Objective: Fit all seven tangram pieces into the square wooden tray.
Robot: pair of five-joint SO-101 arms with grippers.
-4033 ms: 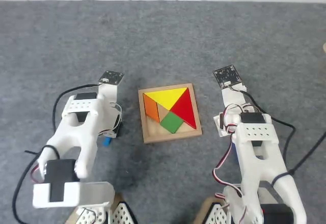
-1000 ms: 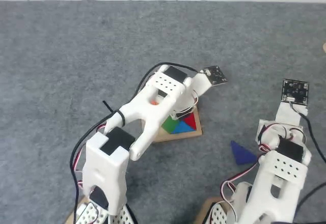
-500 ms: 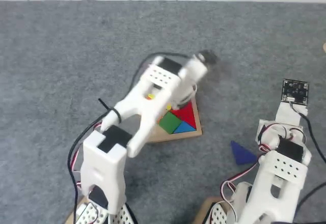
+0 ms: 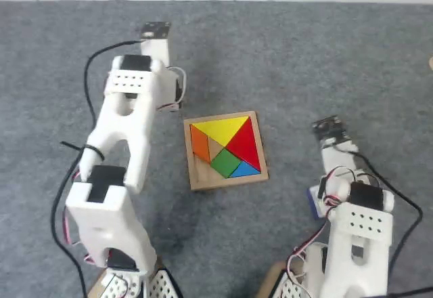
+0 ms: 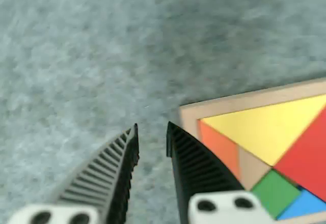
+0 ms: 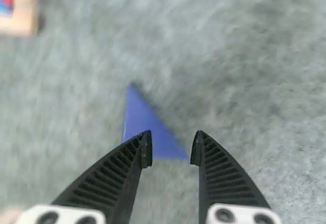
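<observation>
Right jaws, part open and empty above the dark blue triangular piece [image 6: 142,117], should drop squarely before pinching.

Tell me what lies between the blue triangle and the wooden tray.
Bare grey carpet; the right wrist view shows it running from the blue triangle to the tray.

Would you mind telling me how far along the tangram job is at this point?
Five coloured pieces already lie in the tray. The right gripper hangs open over the dark blue triangle on the carpet, not gripping it. Remaining: seating that triangle, perhaps in the tan patch mid-tray that looks unfilled.
</observation>
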